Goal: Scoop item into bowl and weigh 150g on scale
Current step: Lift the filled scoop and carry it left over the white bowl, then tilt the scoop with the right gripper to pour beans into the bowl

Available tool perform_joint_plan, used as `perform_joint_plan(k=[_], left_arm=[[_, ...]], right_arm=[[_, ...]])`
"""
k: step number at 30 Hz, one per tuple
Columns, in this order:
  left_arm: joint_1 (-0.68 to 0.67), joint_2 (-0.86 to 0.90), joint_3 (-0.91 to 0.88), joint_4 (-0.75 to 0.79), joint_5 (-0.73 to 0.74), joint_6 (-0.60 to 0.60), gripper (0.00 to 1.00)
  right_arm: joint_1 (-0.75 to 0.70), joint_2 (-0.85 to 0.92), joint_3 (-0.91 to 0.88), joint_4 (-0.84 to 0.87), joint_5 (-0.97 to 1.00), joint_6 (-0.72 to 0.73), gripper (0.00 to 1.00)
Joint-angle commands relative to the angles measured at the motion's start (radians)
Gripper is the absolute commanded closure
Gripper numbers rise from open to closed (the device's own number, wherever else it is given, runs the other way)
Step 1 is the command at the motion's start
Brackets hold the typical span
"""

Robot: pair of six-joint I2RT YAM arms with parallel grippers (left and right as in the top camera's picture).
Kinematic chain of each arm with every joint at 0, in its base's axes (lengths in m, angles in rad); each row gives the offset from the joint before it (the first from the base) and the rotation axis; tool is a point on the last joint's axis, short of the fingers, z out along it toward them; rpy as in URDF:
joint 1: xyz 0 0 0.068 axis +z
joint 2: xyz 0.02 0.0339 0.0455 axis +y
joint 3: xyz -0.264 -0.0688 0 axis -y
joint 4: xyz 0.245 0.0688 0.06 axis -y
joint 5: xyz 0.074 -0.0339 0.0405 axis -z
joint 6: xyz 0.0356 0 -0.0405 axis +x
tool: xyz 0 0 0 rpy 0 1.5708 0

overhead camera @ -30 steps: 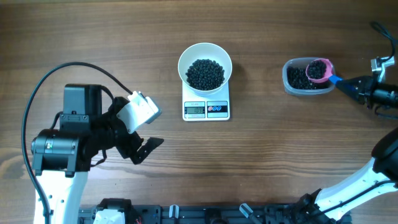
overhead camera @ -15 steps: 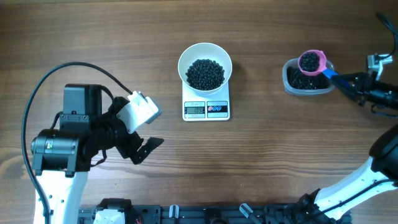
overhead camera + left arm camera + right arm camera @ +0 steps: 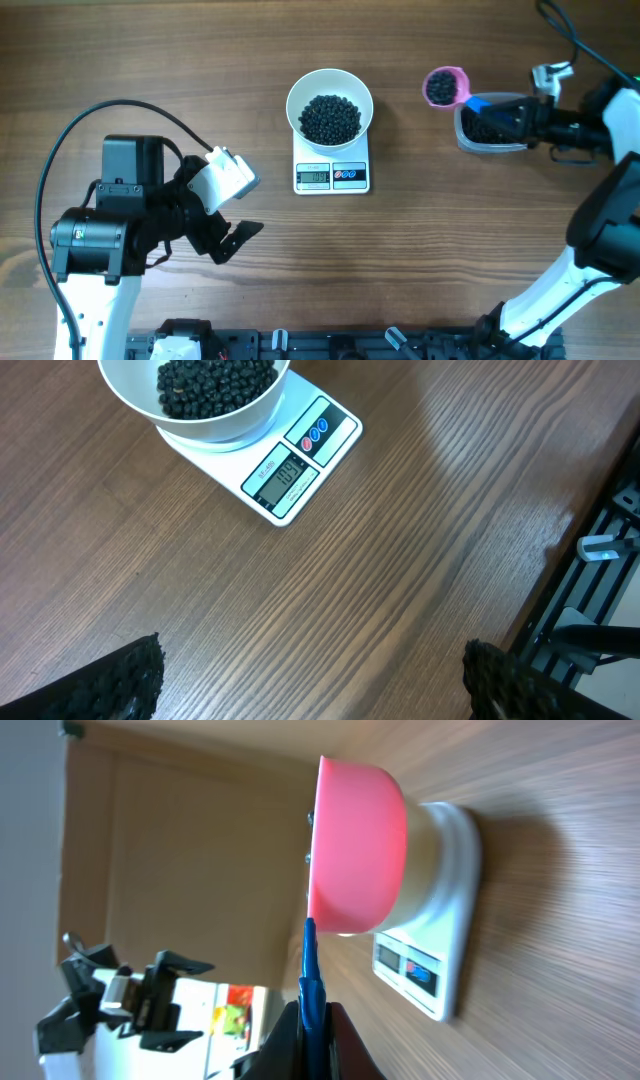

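At mid-counter, the bowl holding beads on the scale, display on the scale's near edge, tub with more beads well to the right, loaded scoop between bowl and tub, nearer the tub

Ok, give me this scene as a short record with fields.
bowl: round white bowl on the small white kitchen scale, holding black beads
scoop: pink scoop with blue handle, full of beads, between bowl and clear plastic tub
right fingers: shut on the scoop handle
left fingers: open, empty, away from the scale
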Motion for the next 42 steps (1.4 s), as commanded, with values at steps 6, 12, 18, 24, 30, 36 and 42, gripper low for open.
perform_joint_plan(k=[6, 12, 18, 24, 30, 36, 42], left_arm=[[-0.004, -0.001, 0.018, 0.003, 0.001, 0.023, 0.00], [-0.004, -0.001, 0.018, 0.003, 0.001, 0.023, 0.00], [-0.004, -0.001, 0.018, 0.003, 0.001, 0.023, 0.00], [-0.004, -0.001, 0.018, 0.003, 0.001, 0.023, 0.00], [-0.004, -0.001, 0.018, 0.003, 0.001, 0.023, 0.00], [-0.004, -0.001, 0.018, 0.003, 0.001, 0.023, 0.00], [-0.004, -0.001, 0.018, 0.003, 0.001, 0.023, 0.00]], right_arm=[[0.142, -0.024, -0.007, 0.072, -0.214, -0.027, 0.96], [0.236, -0.024, -0.007, 0.220, -0.228, 0.087, 0.96], [0.315, -0.024, -0.007, 0.530, -0.210, 0.411, 0.96], [0.375, -0.024, -0.007, 0.869, -0.137, 0.703, 0.96], [0.399, -0.024, -0.007, 0.956, -0.054, 0.702, 0.96], [0.401, -0.024, -0.007, 0.951, 0.021, 0.602, 0.96], [0.411, -0.024, -0.007, 0.939, 0.135, 0.506, 0.96]])
